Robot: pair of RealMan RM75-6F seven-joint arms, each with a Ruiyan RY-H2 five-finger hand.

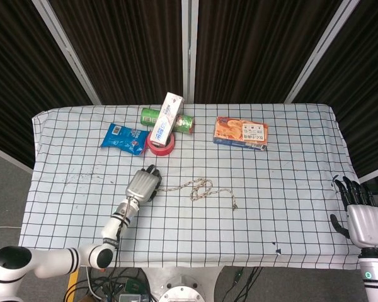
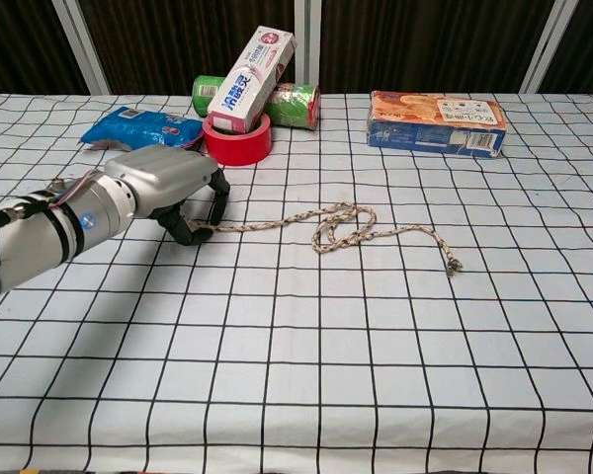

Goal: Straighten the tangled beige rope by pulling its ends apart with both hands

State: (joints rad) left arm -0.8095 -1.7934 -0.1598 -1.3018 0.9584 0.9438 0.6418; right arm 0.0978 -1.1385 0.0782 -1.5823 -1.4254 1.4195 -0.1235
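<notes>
Chest view: left hand (image 2: 168, 188) curled onto beige rope (image 2: 346, 226) left end, seemingly gripping; right hand (image 1: 362, 217) idle, fingers spread, must reach the frayed end.

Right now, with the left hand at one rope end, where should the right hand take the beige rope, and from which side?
Probably the free frayed end, on the right of the beige rope, past the tangle. It lies flat on the tablecloth with bare cloth around it, so come from above with a pinch. The right hand is open at the table's right edge; the left hand is curled over the other end.
</notes>
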